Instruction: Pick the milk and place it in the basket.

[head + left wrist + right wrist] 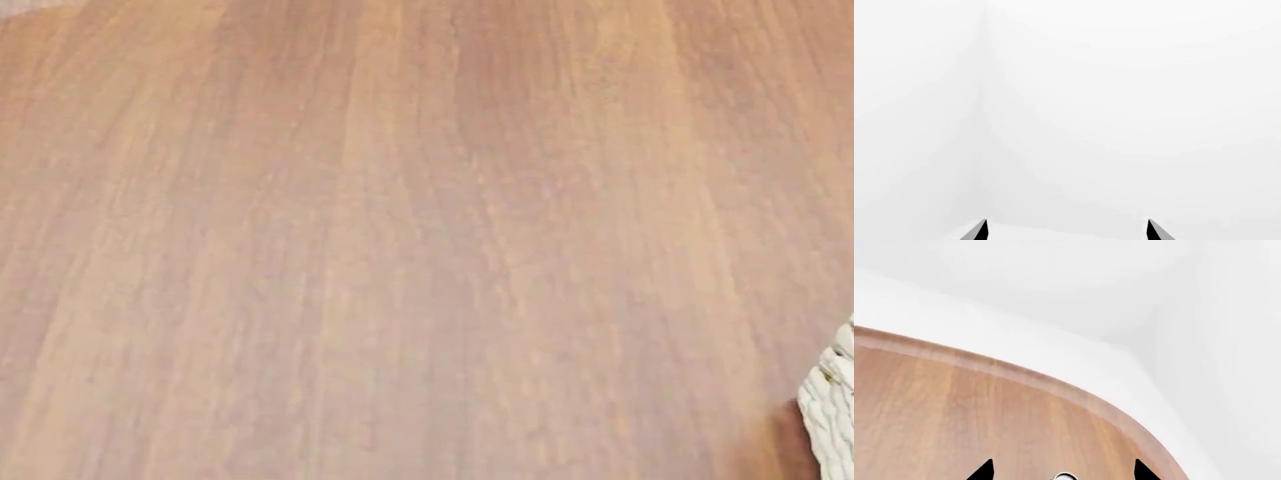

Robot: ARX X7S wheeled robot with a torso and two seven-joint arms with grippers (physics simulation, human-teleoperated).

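The milk is out of view in all frames. Only a corner of the cream-white woven basket (pixel 833 415) shows at the right edge of the head view. My left gripper (pixel 1067 231) is open and empty, with its two dark fingertips far apart against plain white walls. My right gripper (pixel 1063 471) is open and empty above the wooden table (pixel 954 415). A small round white thing (pixel 1065 476) peeks in at the frame edge between its fingertips; I cannot tell what it is. Neither arm shows in the head view.
The head view is filled by the brown wooden tabletop (pixel 400 250). In the right wrist view the table's rounded edge (pixel 1054 385) curves in front of a white floor and wall.
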